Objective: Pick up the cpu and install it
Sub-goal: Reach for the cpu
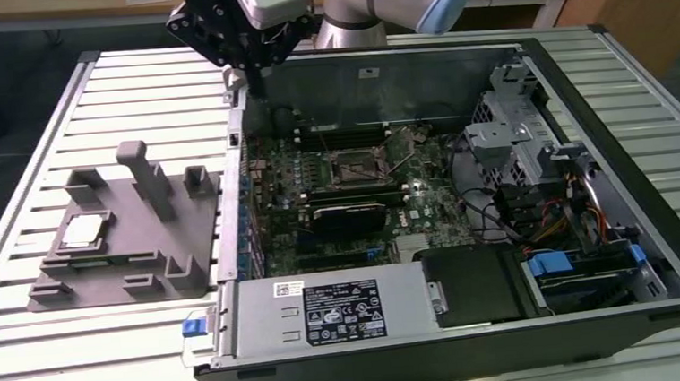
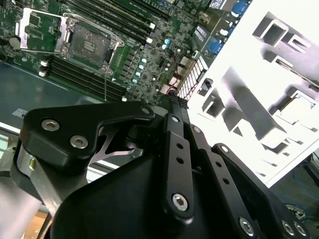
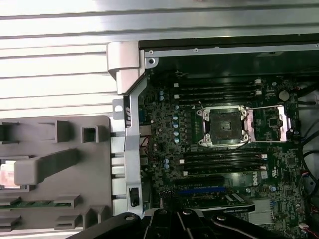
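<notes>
- The gripper (image 1: 256,70) hangs above the far corner of the open computer case (image 1: 403,69), on the side facing the grey fixture (image 1: 165,257). It touches nothing.
- In both wrist views its fingers appear drawn together at the tips, with nothing held between them.
- The cpu (image 1: 83,229) lies flat in a recess on the grey fixture, pale top upward, well apart from the gripper.
- The fixture stands on the slatted tabletop (image 1: 106,90) near the exterior view's left edge, just beside the case wall.
- The case takes up the middle of the tabletop and its side toward the exterior view's right, lying with the motherboard (image 1: 425,202) exposed.
- The socket (image 1: 356,164) sits near the middle of the board. In the first wrist view its metal cover plate (image 3: 266,124) lies swung open beside it.
</notes>
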{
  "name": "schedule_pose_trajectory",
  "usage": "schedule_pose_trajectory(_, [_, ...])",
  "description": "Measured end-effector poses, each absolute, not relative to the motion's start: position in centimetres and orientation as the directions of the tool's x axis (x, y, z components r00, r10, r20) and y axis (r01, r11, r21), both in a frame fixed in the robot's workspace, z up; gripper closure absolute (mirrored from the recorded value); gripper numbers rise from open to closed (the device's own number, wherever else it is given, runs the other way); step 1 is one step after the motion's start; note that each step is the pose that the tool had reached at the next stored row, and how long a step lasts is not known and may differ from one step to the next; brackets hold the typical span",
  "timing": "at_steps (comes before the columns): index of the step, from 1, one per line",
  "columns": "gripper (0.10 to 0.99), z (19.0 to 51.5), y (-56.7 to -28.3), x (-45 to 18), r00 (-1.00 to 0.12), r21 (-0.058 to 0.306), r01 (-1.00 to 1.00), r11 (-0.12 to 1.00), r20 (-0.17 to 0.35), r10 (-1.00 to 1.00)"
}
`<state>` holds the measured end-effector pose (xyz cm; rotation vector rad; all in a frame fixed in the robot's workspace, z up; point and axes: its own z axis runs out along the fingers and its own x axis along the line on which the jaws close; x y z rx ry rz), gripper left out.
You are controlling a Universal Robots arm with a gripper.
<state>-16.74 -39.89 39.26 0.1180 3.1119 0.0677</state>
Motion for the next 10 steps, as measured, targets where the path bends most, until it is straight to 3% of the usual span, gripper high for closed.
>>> schedule_pose_trajectory(10, [0.98, 39.27, -39.89, -17.51, -0.997, 0.044, 0.075, 0.996, -0.025, 0.076])
